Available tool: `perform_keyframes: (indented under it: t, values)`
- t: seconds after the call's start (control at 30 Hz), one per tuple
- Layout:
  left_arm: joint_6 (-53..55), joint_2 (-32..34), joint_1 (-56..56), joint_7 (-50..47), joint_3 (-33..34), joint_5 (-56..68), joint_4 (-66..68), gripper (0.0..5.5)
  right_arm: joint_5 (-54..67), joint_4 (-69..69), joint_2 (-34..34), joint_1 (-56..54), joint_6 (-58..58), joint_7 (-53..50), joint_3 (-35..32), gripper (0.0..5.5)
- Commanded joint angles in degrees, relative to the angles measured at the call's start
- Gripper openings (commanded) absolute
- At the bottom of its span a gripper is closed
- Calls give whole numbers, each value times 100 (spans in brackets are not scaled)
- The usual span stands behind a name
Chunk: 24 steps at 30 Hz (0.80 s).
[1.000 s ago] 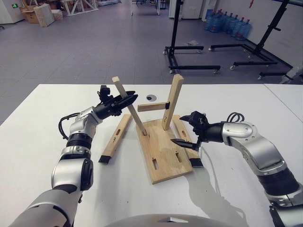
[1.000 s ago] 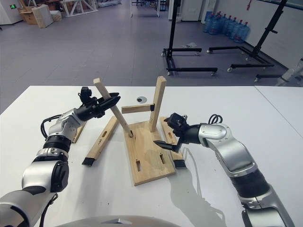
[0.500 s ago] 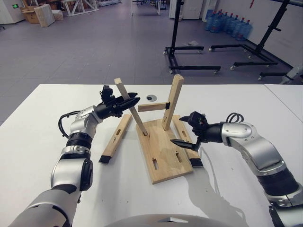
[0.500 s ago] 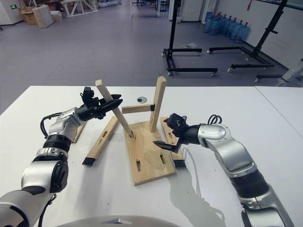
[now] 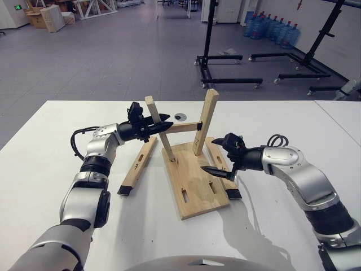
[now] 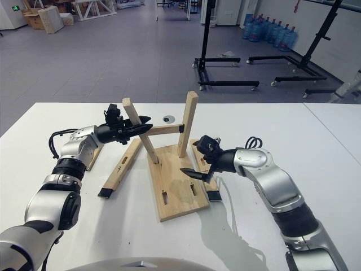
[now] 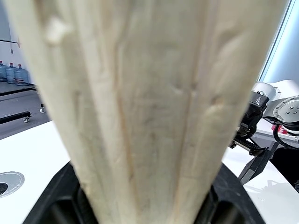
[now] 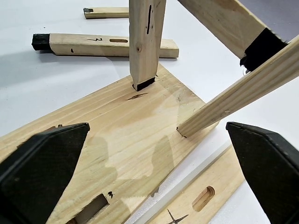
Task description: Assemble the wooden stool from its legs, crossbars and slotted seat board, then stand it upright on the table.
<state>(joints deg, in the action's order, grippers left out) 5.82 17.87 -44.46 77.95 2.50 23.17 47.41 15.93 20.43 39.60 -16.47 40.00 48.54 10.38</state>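
Step in hand: joining the tilted leg (image 5: 164, 140) to the crossbar (image 5: 181, 127). The left gripper (image 5: 157, 122) was clamped on that leg, which stood in the seat board (image 5: 194, 189) lying flat on the table (image 5: 45, 147). The right gripper (image 8: 154, 135) hovered over the seat board, fingers apart. Next, probably: swing the tilted leg onto the crossbar's free end.

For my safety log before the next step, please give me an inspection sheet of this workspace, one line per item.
Surface: white table, with a small round grey grommet.
Job's things: flat slotted wooden seat board; tilted wooden leg and upright wooden leg standing in it; short wooden crossbar on the upright leg; one loose wooden leg left of the board, another right.
Clutter: nothing seen.
Grippers: left gripper shut on the tilted leg; right gripper open above the board.
Cables: a black cable by the left forearm, another by the right wrist.
Surroundings: black wheeled metal racks, blue water bottles, grey floor.
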Motion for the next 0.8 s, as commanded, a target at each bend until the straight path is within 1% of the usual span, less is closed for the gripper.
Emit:
perform_keyframes:
  t: [0.03,0.13,0.33,0.43,0.5,0.57,0.63,0.7,0.8]
  values:
    - [332,-27,39,-108,-2,-77,45,202,33,75,45,-164,78,7,-30,540]
    - [504,-40,27,-95,48,8,-13,202,56,176,95,-273,71,38,-95,540]
    - [534,-77,105,-68,-50,-52,-157,202,78,450,181,-969,-165,14,-461,540]
    - [491,-89,104,-63,-80,-94,-147,202,213,579,117,-1608,-335,-114,-859,540]
    - [448,-84,113,-70,-103,-127,-155,202,150,491,-181,-2310,-232,-592,-997,540]
    - [413,-82,129,-92,-113,-149,-186,202,-357,382,-489,-2892,-303,-1226,-684,540]
    - [410,-90,129,-117,-108,-148,-226,202,-1119,247,-619,-3205,-358,-1703,-77,540]
    - [413,-102,124,-140,-118,-145,-270,202,-1847,82,-671,-3315,-438,-1993,543,540]
    - [417,-132,113,-160,-139,-145,-317,202,-2536,-112,-772,-3200,-562,-2142,1162,540]
